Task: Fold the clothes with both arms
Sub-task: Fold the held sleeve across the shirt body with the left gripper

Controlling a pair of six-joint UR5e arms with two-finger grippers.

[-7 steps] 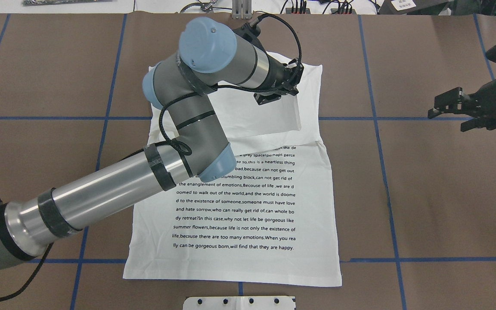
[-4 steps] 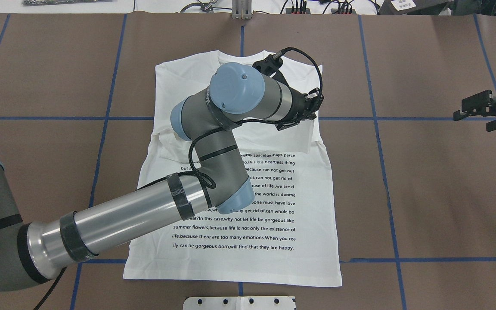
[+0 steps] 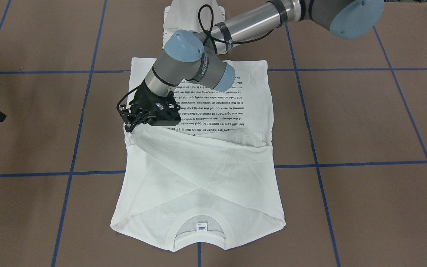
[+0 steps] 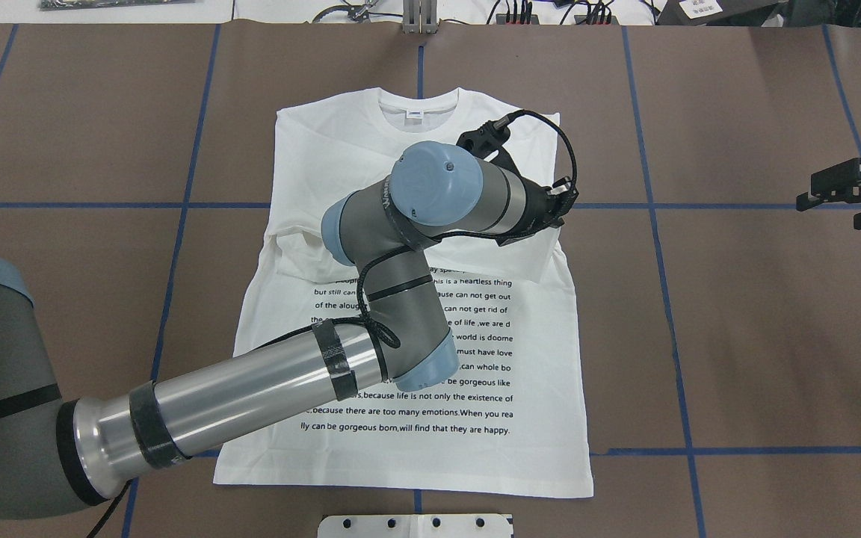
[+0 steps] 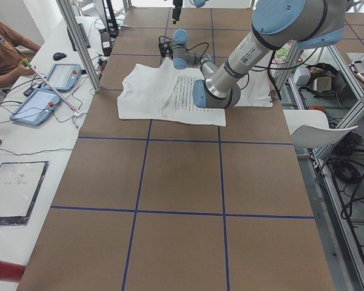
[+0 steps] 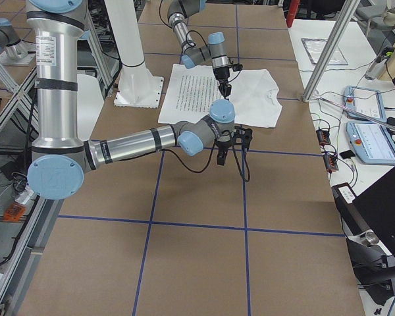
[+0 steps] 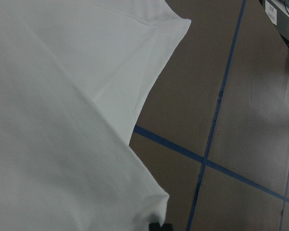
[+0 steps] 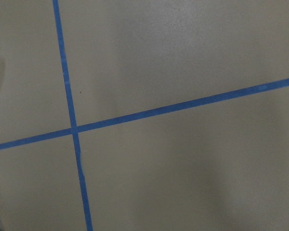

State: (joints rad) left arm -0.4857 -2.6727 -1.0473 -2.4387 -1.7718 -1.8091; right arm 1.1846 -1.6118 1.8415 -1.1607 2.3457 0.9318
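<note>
The white T-shirt lies flat on the brown table with its black text facing up and its collar at the far end. In the front-facing view, both sleeves are folded across the chest. My left gripper is low at the shirt's right edge, shut on the end of the folded sleeve. White cloth covers the left part of the left wrist view. My right gripper hangs open over bare table well to the right of the shirt, holding nothing.
The white pedestal base sits at the near table edge just behind the shirt hem. Blue tape lines grid the brown table. A person sits at a side bench with tablets, beyond the far edge.
My left arm swung toward the robot and to the right, lowering the lifted sleeve across the chest and uncovering the collar. My right gripper drew back to the right.
</note>
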